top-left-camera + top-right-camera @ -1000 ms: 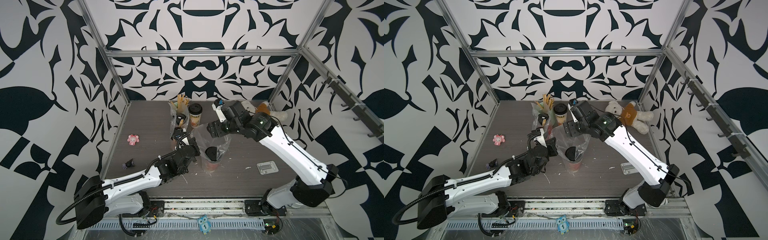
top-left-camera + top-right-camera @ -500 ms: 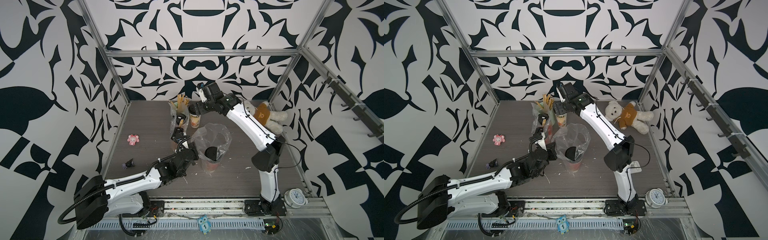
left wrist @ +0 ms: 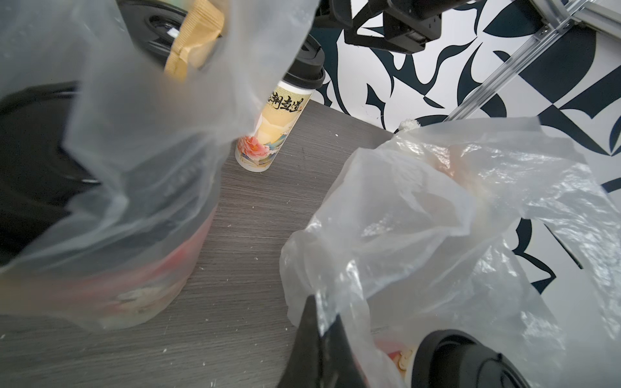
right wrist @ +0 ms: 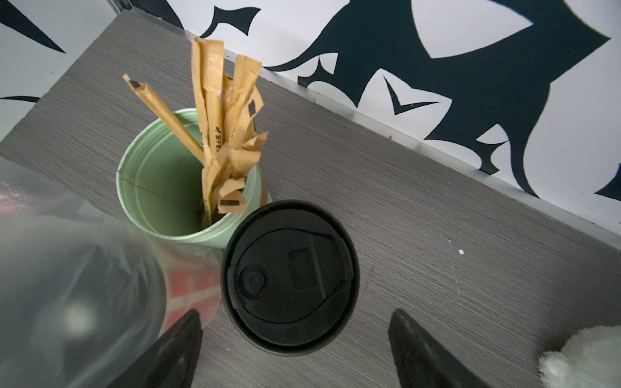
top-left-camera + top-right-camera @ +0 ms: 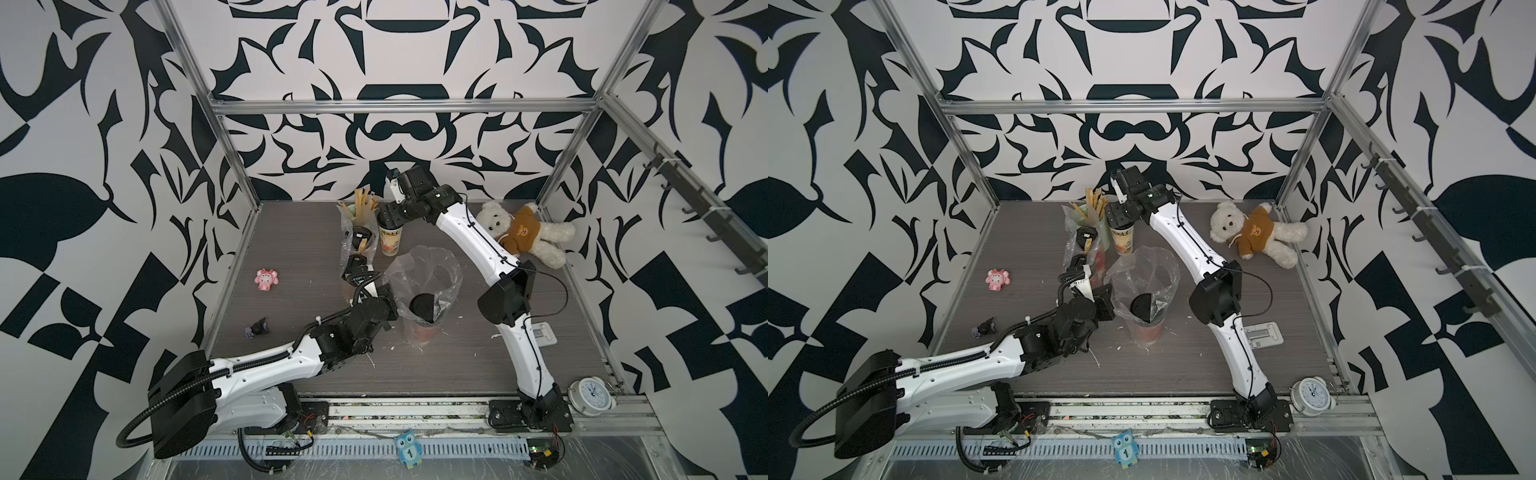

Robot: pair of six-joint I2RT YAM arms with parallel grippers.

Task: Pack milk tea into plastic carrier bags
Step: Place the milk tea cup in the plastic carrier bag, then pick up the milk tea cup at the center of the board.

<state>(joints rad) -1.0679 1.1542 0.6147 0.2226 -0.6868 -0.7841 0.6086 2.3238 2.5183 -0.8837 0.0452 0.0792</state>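
Right now my right gripper (image 4: 295,336) hangs wide open, holding nothing, over the cream-yellow milk tea cup (image 5: 390,243), which stands just beside the mint-green holder (image 4: 151,188). My left gripper (image 5: 388,305) is pinched tight on the rim of the clear carrier bag (image 5: 432,266) with a red cup (image 5: 422,332) inside

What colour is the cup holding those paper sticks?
Mint green; the holder shows best in the right wrist view.

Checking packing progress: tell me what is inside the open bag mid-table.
One red-sleeved cup with a black lid stands inside the bag; crinkled plastic hides the floor beside it.
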